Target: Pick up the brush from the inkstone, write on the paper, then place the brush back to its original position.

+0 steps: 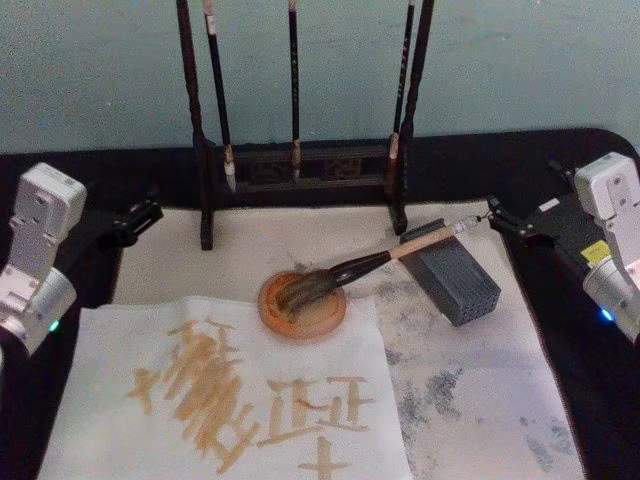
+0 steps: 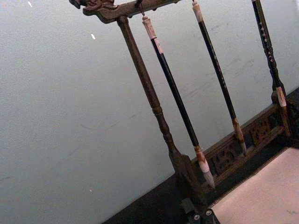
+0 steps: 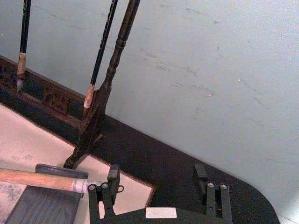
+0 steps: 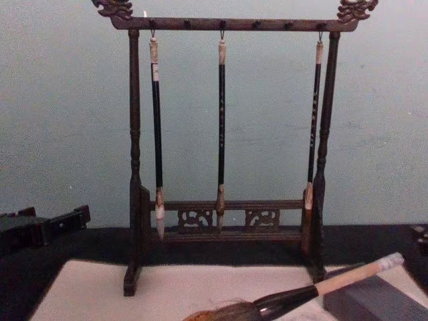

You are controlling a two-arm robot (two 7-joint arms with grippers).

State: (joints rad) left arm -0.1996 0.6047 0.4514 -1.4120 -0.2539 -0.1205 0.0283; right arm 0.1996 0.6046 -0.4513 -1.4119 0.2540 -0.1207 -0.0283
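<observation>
Backing the black table (image 1: 610,435) and the brush (image 1: 368,264) is a teal wall (image 1: 100,70).

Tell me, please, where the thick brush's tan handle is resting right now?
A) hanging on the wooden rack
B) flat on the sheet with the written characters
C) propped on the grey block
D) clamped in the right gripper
C: the brush lies with its bristles on the round inkstone and its handle across the grey block, while the right gripper is open near the handle's end, not closed on it.
</observation>
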